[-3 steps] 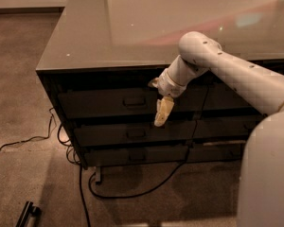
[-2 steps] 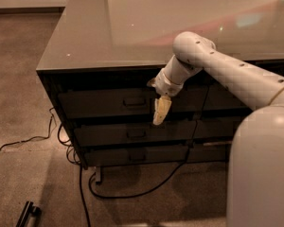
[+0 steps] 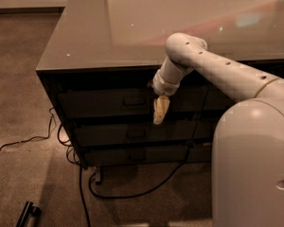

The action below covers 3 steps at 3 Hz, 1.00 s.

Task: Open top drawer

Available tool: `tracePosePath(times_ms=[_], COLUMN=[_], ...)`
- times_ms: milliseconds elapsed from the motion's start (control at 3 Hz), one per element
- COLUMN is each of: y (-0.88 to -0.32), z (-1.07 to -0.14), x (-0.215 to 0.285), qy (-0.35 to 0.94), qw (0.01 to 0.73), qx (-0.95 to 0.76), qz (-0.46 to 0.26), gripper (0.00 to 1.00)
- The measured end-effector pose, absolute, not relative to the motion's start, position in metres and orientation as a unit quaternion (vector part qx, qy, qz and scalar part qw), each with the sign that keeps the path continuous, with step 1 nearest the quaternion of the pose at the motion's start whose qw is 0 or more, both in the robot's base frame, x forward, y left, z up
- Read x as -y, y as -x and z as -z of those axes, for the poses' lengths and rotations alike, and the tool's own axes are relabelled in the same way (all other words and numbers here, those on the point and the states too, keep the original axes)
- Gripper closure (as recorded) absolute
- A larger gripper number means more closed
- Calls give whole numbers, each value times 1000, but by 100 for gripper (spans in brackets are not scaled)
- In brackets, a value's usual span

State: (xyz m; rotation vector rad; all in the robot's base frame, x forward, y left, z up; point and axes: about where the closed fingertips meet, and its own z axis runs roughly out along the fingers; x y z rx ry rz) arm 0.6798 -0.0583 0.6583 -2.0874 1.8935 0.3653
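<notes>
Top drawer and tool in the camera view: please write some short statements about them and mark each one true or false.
1. The top drawer looks closed. True.
2. The tool hangs left of the drawer's pull in the picture. False: it hangs to the right of the pull.
3. The tool points down in front of the top drawer. True.
4. The tool rests on the countertop. False: it is below the countertop's edge.
5. Cables lie on the floor. True.

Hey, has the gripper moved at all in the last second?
Yes, slightly: the gripper, hanging in front of the top drawer, has edged left toward the pull and remains just right of it.
</notes>
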Motion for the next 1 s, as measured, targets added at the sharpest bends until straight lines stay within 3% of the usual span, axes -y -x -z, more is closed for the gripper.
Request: tracePosePath(times_ms=[333, 1000], y=[-676, -673], z=[-645, -653], x=[59, 59], qy=[732, 731], qw=[123, 117], qx=[-659, -661], qz=[-122, -122], gripper=[18, 65])
